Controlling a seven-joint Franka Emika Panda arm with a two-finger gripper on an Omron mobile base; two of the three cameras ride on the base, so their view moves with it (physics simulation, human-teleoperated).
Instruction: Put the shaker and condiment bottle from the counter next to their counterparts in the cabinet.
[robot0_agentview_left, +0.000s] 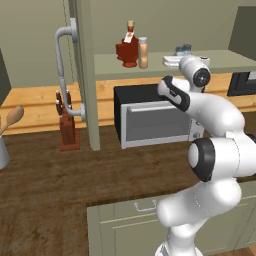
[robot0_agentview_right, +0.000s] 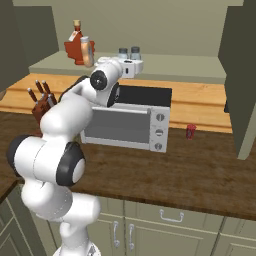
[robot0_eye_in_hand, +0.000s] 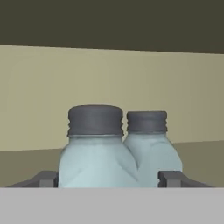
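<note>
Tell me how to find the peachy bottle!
Look up at the grey-green cabinet shelf above the silver toaster oven. At its left end stands a dark red maple-leaf-shaped bottle. The slim pale peach-orange cylindrical bottle with a whitish cap is right beside it, contoured, with a pinched-in waist.

1. Illumination is even and diffuse in all three rendered views, with no visible source.
2. Shadows are faint; the white glossy robot arm (robot0_agentview_left: 215, 150) shows soft shading, no hard glare.
3. The two pale blue-grey translucent shakers (robot0_eye_in_hand: 98, 153) appear soft-edged and coarsely pixelated at close range.
</note>
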